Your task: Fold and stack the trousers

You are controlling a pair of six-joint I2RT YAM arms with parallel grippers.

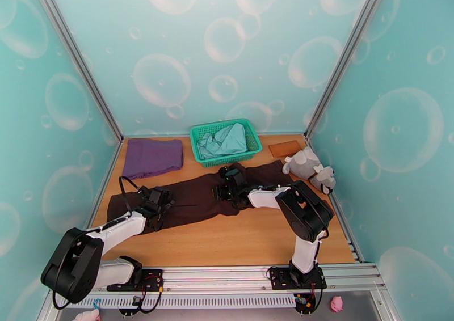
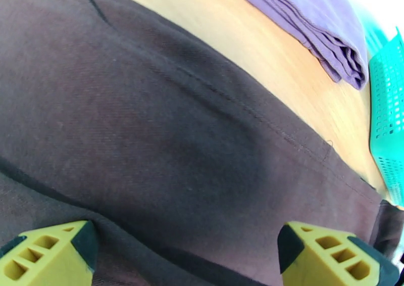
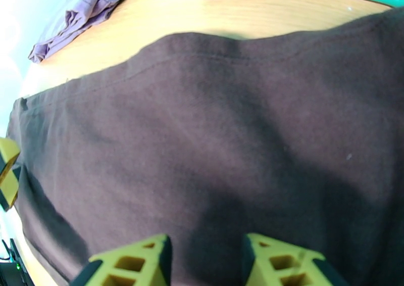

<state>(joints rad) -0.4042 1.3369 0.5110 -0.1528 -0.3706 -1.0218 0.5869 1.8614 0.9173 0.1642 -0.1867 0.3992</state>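
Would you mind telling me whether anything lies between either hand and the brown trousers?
Nothing visible does. The left hand, wide open, and the right hand, less open, are both directly over the trousers, with only bare brown fabric beneath them.

place: we are looking into a robot test cell | evidence: we are seeing bubble-printed teal backdrop panels (image 1: 227,50) on aluminium posts (image 1: 74,55) enclosing a wooden tabletop (image 1: 238,240) | left arm (image 1: 113,231) and right arm (image 1: 303,206) sitting bolted to a metal rail (image 1: 227,272)
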